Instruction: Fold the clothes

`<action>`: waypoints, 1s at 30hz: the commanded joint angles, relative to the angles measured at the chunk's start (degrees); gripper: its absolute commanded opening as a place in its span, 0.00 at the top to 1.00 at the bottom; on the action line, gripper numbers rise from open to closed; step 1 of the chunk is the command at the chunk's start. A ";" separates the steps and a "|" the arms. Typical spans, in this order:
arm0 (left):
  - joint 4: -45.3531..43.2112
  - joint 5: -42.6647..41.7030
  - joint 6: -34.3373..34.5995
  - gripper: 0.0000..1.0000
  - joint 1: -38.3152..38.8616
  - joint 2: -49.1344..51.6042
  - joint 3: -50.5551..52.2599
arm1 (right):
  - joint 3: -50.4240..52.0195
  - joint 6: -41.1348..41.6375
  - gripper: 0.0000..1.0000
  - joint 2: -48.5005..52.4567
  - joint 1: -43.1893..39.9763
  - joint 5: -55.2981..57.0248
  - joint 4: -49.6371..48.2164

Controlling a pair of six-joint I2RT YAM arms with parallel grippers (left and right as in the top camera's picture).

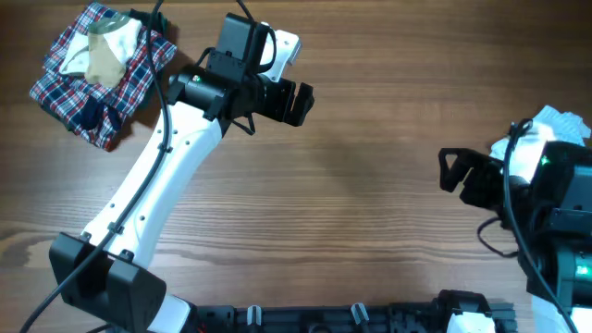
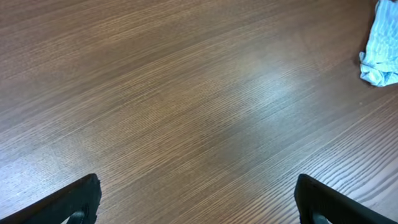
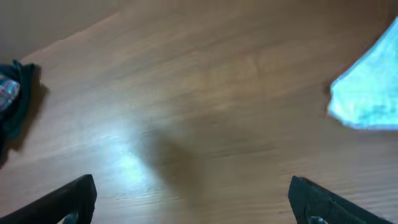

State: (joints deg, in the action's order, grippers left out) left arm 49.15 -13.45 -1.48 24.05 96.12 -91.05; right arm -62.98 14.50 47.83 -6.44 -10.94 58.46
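The clothes lie in two places. A cream-white top with tan parts (image 1: 100, 54) rests on a red and blue plaid garment (image 1: 88, 88) at the far left. A pale blue garment (image 1: 562, 122) lies at the right edge, partly under my right arm; it also shows in the left wrist view (image 2: 380, 53). My left gripper (image 1: 307, 104) (image 2: 199, 202) hangs open over bare wood at the upper middle, holding nothing. My right gripper (image 1: 446, 171) (image 3: 193, 202) is open too, left of the blue garment and clear of it. A pale blue cloth (image 3: 367, 93) shows at the right of the right wrist view.
The wooden table (image 1: 370, 222) lies bare between the two grippers. My left arm (image 1: 157, 185) slants from the front left up past the plaid pile. A dark cloth edge with a bit of plaid (image 3: 12, 99) sits at the left of the right wrist view.
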 commanded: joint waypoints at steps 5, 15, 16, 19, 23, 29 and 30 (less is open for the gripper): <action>-0.02 -0.63 -0.90 0.00 0.22 0.44 0.46 | 4.28 -6.14 0.00 -4.37 0.13 -0.96 -13.64; -0.02 -0.63 -0.90 0.00 0.22 0.44 0.46 | 41.97 -8.46 0.00 -33.22 0.15 -4.17 -52.11; -0.02 -0.63 -0.90 0.00 0.22 0.44 0.46 | 45.70 -8.35 0.00 -35.43 0.15 -4.44 -56.54; -0.02 -0.63 -0.90 0.00 0.22 0.44 0.46 | 52.61 -8.33 0.00 -39.85 0.15 -5.51 -63.04; -0.02 -0.63 -0.90 0.00 0.22 0.44 0.46 | 56.81 -8.55 0.00 -44.41 0.15 -6.69 -65.00; -0.02 -0.63 -0.90 0.00 0.22 0.44 0.46 | 60.08 -5.99 0.00 -47.65 0.17 -2.51 -65.20; -0.02 -0.63 -0.90 0.00 0.22 0.44 0.46 | 60.30 -5.33 0.00 -47.65 0.15 -1.99 -65.26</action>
State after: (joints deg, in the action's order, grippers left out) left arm 49.28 -13.43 -1.48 24.05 96.12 -91.00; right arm -3.42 6.83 1.30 -6.44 -15.14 -6.37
